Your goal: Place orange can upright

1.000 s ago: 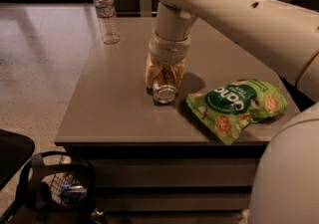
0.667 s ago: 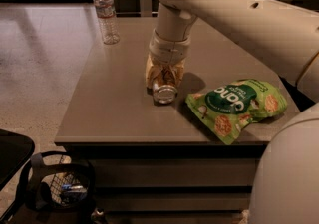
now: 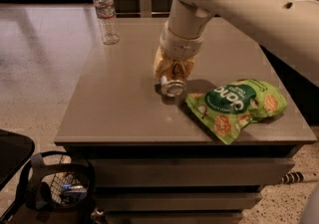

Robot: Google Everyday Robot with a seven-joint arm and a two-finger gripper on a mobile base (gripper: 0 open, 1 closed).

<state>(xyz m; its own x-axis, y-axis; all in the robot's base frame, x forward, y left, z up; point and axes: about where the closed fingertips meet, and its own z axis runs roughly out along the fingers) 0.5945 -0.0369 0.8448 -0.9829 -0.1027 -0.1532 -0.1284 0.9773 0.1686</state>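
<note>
Tabletop as I see it: gripper (image 3: 173,70) down at the orange can (image 3: 173,87), mid-table.

The can is held on its side just above the middle of the table (image 3: 119,118), one end toward me, with my gripper right over it. A snack bag (image 3: 237,106) lies flat just right of the can. A water bottle (image 3: 106,14) stands upright at the far left corner, well apart.

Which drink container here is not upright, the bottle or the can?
The orange can: it is tipped just above the centre of the table, silver end toward the camera, gripped by the tool. The water bottle stands upright at the far left corner.
</note>
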